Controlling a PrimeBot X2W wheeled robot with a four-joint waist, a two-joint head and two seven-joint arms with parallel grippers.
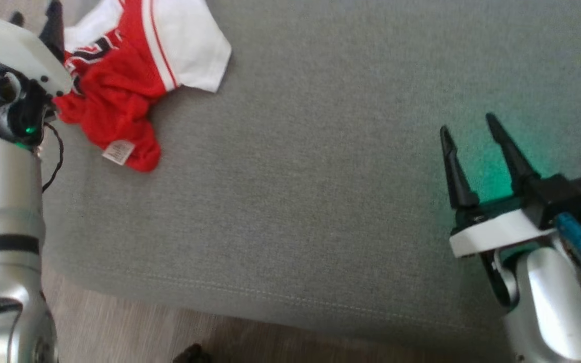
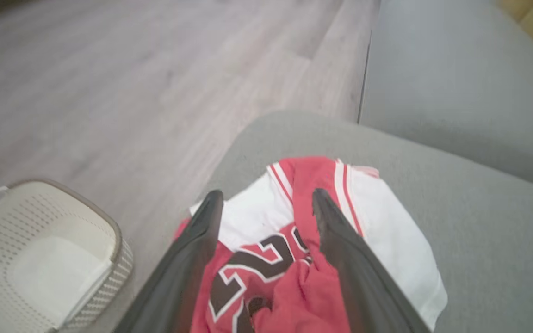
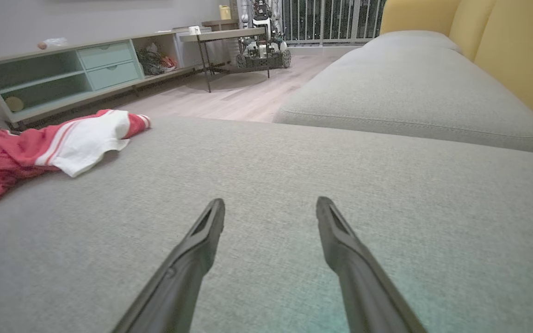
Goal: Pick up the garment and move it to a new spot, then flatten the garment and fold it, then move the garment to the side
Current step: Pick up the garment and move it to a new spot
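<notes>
Crumpled red-and-white garment [image 1: 129, 75] lying at the far left corner of the grey sofa cushion [image 1: 321, 201], a small label showing at its near end. Left gripper [image 2: 267, 196] positioned at the garment's left edge, jaws spread wide, one finger to either side of the dark printed numeral; nothing is grasped, and whether the fingertips touch the fabric cannot be told. Right gripper [image 1: 467, 123] over bare cushion toward the near right edge, well apart from the garment, jaws likewise fully parted and empty. Pale perforated basket [image 2: 114, 249] standing on the wooden floor [image 2: 132, 92] beside the cushion's left corner.
</notes>
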